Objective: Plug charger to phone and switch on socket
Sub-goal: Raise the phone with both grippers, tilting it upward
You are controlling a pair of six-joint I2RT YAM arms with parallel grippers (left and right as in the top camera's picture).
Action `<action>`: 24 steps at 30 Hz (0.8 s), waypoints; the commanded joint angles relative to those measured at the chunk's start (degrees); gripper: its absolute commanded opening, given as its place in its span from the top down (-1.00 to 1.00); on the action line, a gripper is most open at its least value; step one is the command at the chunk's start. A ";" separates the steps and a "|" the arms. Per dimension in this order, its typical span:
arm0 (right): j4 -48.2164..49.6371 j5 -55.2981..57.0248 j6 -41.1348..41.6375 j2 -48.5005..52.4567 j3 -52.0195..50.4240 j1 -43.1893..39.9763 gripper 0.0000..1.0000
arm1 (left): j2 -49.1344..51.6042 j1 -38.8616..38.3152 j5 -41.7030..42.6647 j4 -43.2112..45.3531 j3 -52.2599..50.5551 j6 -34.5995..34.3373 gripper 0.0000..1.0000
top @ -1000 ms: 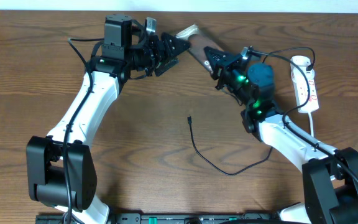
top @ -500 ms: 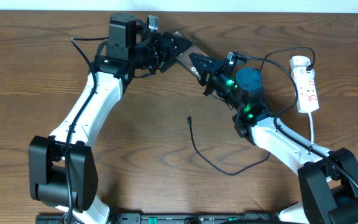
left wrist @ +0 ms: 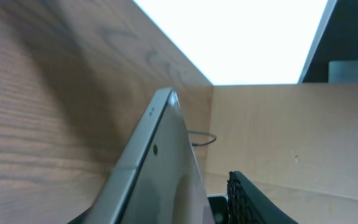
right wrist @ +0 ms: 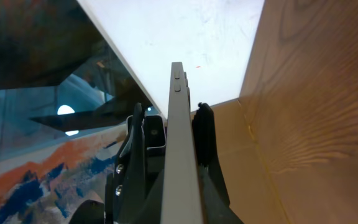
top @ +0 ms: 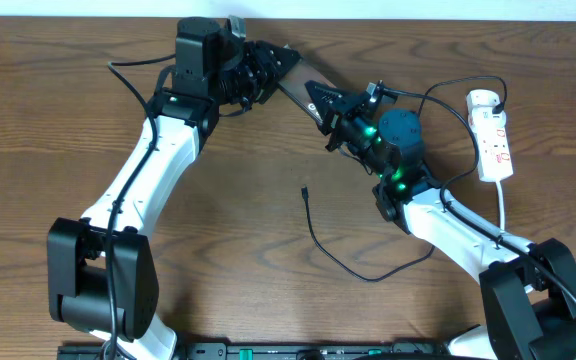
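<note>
The phone (top: 294, 74) is a brown slab held off the table at the far middle, between both grippers. My left gripper (top: 266, 68) is closing on its far-left end. My right gripper (top: 321, 101) is closed on its near-right end. The left wrist view shows the phone's grey edge (left wrist: 161, 163) beside one dark finger of the left gripper (left wrist: 213, 194). The right wrist view shows the phone edge-on (right wrist: 179, 143) with the right gripper's fingers (right wrist: 169, 111) clamped on both sides. The charger's cable (top: 340, 262) lies on the table with its tip (top: 305, 188) free. The white socket (top: 493, 135) lies at far right.
The wooden table (top: 48, 120) ends at a white wall along the far edge, close behind the phone. A black lead (top: 446, 88) runs from the socket toward the right arm. The charger cable curves across the middle, near the right arm's elbow.
The right gripper carried the phone leftward and slightly down. The left gripper swung slightly forward onto the phone's far end. The cable and socket stayed put.
</note>
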 commanded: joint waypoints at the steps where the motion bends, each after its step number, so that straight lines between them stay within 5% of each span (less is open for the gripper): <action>1: -0.35 -3.39 -0.09 -1.40 0.74 2.43 0.98 | -1.27 -0.50 -2.12 2.99 0.90 -0.28 0.28; 9: -0.33 -3.02 -0.09 -1.40 0.74 3.34 0.98 | -1.27 -1.75 -3.48 4.07 0.90 -2.89 0.63; 11: -0.33 -3.06 -0.11 -1.40 0.74 3.37 0.97 | -1.27 -1.95 -3.52 4.04 0.90 -2.89 0.85; 24: -0.37 -3.06 -5.55 -1.40 0.74 3.13 0.85 | -1.27 -1.44 1.07 4.02 0.90 -0.20 0.85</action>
